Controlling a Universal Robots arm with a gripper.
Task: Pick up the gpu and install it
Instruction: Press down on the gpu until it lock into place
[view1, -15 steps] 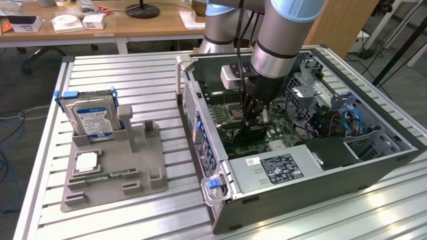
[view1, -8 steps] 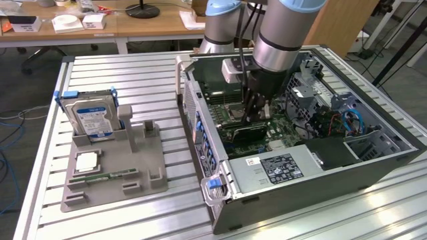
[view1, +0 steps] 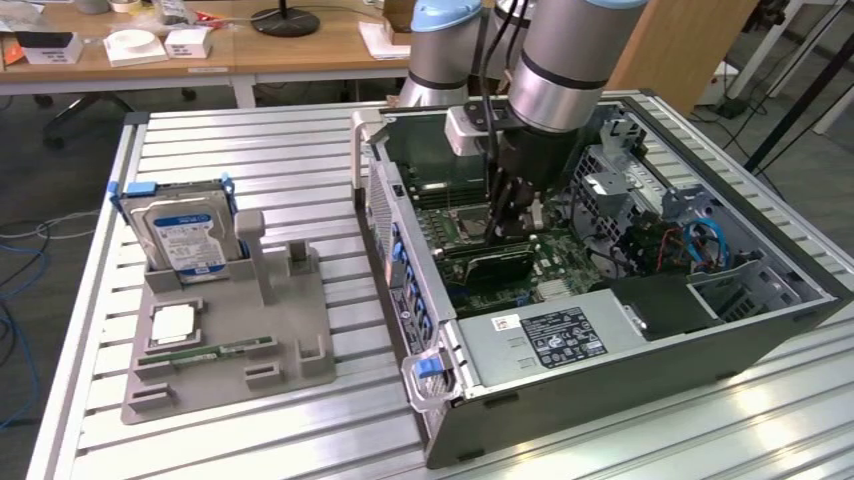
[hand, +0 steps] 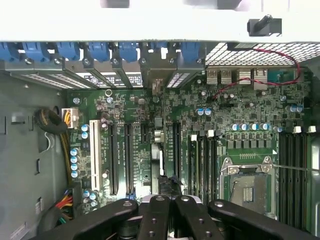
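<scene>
GPU (view1: 497, 262) upright on motherboard (hand: 200, 125), arm vertical inside open case (view1: 641, 340); tool (view1: 514, 222) closed, pressing on card

An open dark grey computer tower case (view1: 641, 350) lies on its side on a slatted aluminium table (view1: 267, 150), its green motherboard (hand: 230, 125) exposed. On the exterior view's left, a grey plastic parts holder (view1: 254, 330) carries an upright silver hard drive with a blue-white label (view1: 184, 238), and a narrow green memory stick (view1: 207, 352) lies flat. Wooden desks (view1: 294, 50) stand behind.
</scene>
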